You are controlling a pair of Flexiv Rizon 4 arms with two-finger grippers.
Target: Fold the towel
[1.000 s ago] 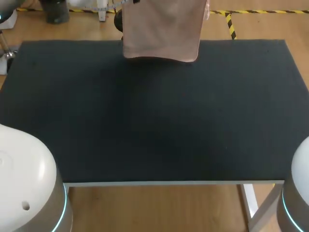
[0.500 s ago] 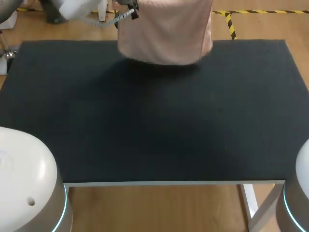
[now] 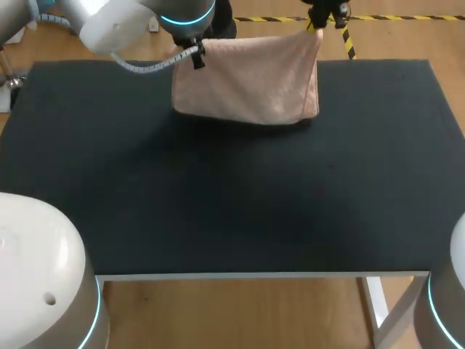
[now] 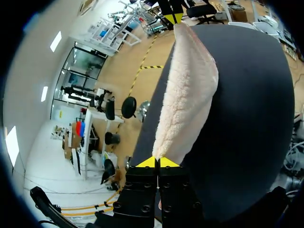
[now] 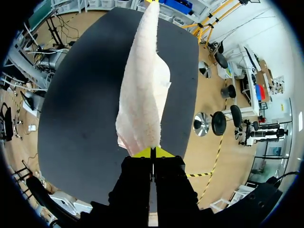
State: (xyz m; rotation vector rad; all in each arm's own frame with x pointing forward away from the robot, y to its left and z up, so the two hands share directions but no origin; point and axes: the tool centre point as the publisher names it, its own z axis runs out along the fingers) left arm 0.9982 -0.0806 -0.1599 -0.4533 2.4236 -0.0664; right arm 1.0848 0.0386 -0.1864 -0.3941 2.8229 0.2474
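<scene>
The left gripper [image 3: 196, 52] sits at the far left of the table [image 3: 218, 203], its yellow tips pressed together on the left top corner of the towel [image 3: 251, 80]. In its own wrist view, the left gripper [image 4: 157, 162] pinches the corner of the towel [image 4: 187, 95], which runs away from it over the table [image 4: 251, 95] to the right gripper [image 4: 172, 18].

The pink towel hangs stretched between the two arms over the far part of the dark table top. I cannot tell whether its lower edge touches the table.

The right gripper [image 3: 314, 24] is clamped on the right top corner. In its wrist view, the right gripper [image 5: 153, 152] has its tips together on the towel [image 5: 145, 80] above the table [image 5: 80, 104].
</scene>
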